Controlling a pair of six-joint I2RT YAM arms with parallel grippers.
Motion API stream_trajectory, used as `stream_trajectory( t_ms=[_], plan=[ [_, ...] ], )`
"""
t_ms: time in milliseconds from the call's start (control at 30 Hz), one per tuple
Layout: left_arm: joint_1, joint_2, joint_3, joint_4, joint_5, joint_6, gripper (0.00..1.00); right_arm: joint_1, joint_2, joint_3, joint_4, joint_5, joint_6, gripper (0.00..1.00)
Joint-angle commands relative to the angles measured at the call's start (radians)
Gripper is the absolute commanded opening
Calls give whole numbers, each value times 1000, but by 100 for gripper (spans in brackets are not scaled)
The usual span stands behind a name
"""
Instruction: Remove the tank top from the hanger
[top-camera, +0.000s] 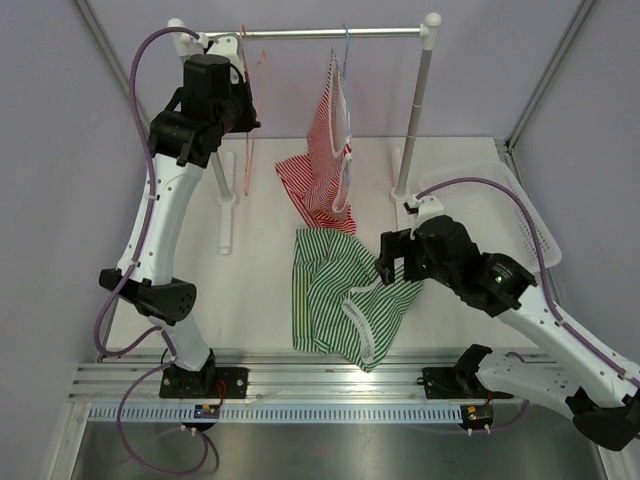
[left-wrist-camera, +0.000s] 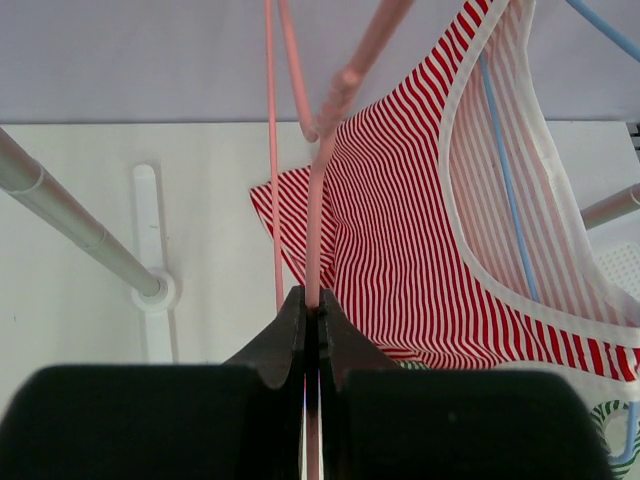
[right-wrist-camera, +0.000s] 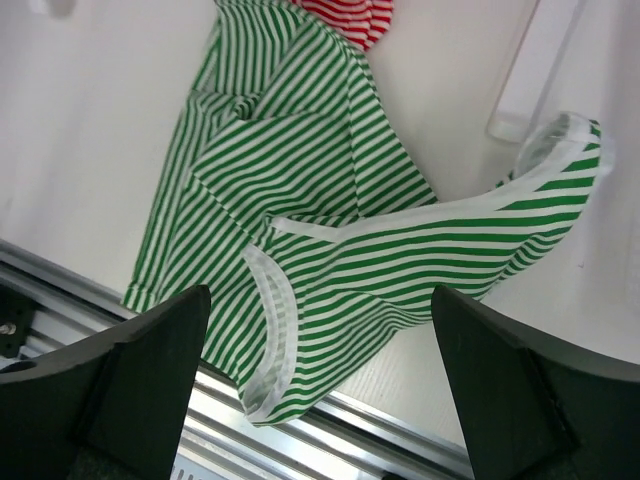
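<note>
A red-and-white striped tank top (top-camera: 322, 165) hangs on a blue hanger (top-camera: 345, 58) from the rack's rod; its lower part rests on the table. It also shows in the left wrist view (left-wrist-camera: 400, 220) with the blue hanger (left-wrist-camera: 505, 170) inside it. My left gripper (top-camera: 247, 125) is up at the rod, shut on a bare pink hanger (top-camera: 247, 150); in the left wrist view the gripper (left-wrist-camera: 312, 300) pinches the pink wire (left-wrist-camera: 316, 200). A green-and-white striped tank top (top-camera: 340, 295) lies crumpled on the table. My right gripper (top-camera: 390, 262) hovers open over it (right-wrist-camera: 330, 230).
The rack's rod (top-camera: 330, 33) spans two posts, the right post (top-camera: 415, 110) standing behind my right arm. A white mesh tray (top-camera: 530, 215) lies at the right edge. An aluminium rail (top-camera: 300, 380) runs along the table's near edge, under the green top's hem.
</note>
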Motion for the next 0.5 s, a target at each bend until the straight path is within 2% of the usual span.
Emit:
stream_trajectory(
  t_ms=[0,267,467],
  plan=[
    [12,20,46,99,55,43,0,7,-74,3,49,-67,-39,99],
    [14,32,48,150,64,49,0,7,-78,-60,95,-190,-65,99],
    [42,78,65,164,79,36,0,7,-9,-82,147,-297,-74,99]
  ],
)
